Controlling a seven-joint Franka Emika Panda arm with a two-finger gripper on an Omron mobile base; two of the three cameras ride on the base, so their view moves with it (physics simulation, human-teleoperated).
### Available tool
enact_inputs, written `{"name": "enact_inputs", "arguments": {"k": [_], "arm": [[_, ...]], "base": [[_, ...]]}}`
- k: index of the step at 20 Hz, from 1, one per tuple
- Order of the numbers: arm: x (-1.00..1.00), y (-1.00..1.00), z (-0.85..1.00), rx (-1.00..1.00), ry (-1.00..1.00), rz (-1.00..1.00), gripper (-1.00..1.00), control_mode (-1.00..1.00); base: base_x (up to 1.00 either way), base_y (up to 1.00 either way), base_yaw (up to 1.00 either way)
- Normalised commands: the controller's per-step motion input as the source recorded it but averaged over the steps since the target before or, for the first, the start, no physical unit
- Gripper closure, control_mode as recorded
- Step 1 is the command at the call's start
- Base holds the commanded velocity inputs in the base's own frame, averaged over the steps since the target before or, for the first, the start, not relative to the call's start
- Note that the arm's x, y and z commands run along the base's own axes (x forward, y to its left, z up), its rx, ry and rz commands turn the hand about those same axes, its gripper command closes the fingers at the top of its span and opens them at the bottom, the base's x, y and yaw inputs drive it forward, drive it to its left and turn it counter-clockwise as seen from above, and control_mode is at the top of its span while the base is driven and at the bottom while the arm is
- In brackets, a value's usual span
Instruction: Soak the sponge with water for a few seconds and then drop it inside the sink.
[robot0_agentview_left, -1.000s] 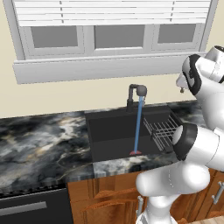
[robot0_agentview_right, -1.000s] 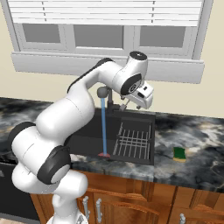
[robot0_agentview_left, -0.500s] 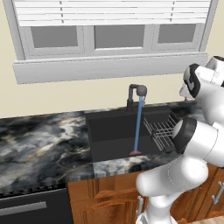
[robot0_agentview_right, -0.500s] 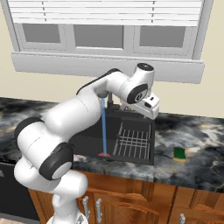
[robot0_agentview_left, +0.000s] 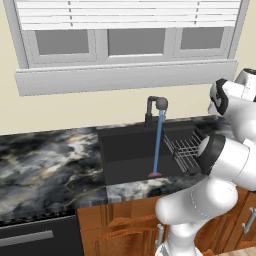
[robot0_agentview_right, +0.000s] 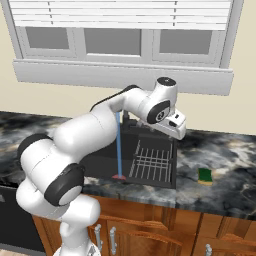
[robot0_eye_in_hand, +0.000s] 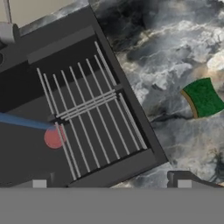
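- Fingers: in the hand view I saw the two dark finger tips (robot0_eye_in_hand: 39, 183) set wide apart near the lower edge, nothing between them; the gripper (robot0_eye_in_hand: 111, 184) stood open and empty.
- Gripper position: in the right base view I saw the gripper (robot0_agentview_right: 178, 133) at the end of the white arm (robot0_agentview_right: 95, 130), hanging above the right edge of the sink (robot0_agentview_right: 100, 162), over the seam where basin meets counter.
- Sponge: the sponge (robot0_agentview_right: 205, 176) lay flat on the marbled countertop (robot0_agentview_right: 225, 195) to the right of the sink, green scrub layer up, well apart from the gripper and untouched. In the hand view I saw it (robot0_eye_in_hand: 202, 97) at the right side, with a thin yellow edge showing along one side.
- Water: a thin light-blue stream (robot0_agentview_left: 157, 142) fell straight from the dark faucet (robot0_agentview_left: 156, 107) to the red drain spot (robot0_agentview_left: 154, 175) on the basin floor; in the right base view the stream (robot0_agentview_right: 119, 145) passed just beside the arm.
- Sink: the dark charcoal basin (robot0_agentview_left: 125, 150) sat recessed in the counter below the window (robot0_agentview_left: 130, 40).
- Dish rack: a light-grey wire rack (robot0_agentview_right: 152, 162) occupied the right part of the basin; in the hand view its bars (robot0_eye_in_hand: 87, 118) crossed over the drain spot (robot0_eye_in_hand: 53, 138).
- Cabinets: I saw wooden cabinet fronts (robot0_agentview_right: 165, 230) below the counter.
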Motion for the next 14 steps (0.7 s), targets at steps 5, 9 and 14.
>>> {"name": "enact_inputs", "arguments": {"k": [5,9,14], "arm": [[0.03,-0.12,0.00,-0.07,-0.07,0.10,-1.00,-1.00],[0.06,-0.06,0.00,-0.03,-0.06,0.12,-1.00,-1.00],[0.00,-0.11,0.00,-0.02,0.00,0.06,-1.00,-1.00]], "base": [[0.00,0.00,0.00],[0.00,0.00,0.00],[0.00,0.00,0.00]]}}
